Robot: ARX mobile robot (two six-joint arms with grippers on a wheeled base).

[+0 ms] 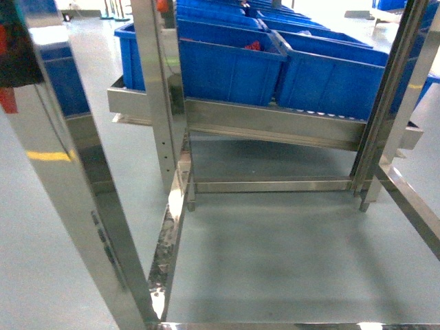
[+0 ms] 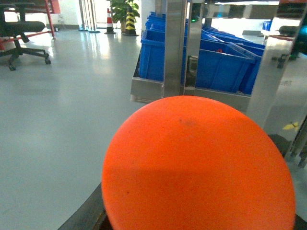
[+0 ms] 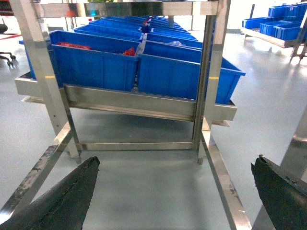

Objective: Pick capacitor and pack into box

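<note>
Small bright orange stubby capacitor (image 2: pixel 197 165): seen only in the left wrist view, where its round orange face fills the lower middle of the frame, very close to the lens; a dark edge of the left gripper (image 2: pixel 86 215) shows at its lower left, but whether the jaws are clamped on it cannot be told. Right gripper (image 3: pixel 175 191): two black fingers (image 3: pixel 62 201) at the lower corners of the right wrist view, well apart, jaws spread wide with nothing between them, above grey floor (image 3: pixel 148 187). Neither gripper appears in the head view. Polished stainless-steel rack (image 1: pixel 275 120): upright posts, a sloped shelf and low floor rails, standing ahead of the robot. Large blue plastic bins (image 1: pixel 227 65): set side by side in rows on the sloped shelf, running back into the distance; red contents (image 3: pixel 74 46) show above the rim of the left front bin in the right wrist view. More blue bins (image 3: pixel 283 21) on a separate low shelf at far right. Black office chair (image 2: pixel 21 36) and a yellow-and-black striped cone (image 2: pixel 130 21) stand on the glossy floor, far left background of the left wrist view, beside a green potted plant (image 2: pixel 122 7).
</note>
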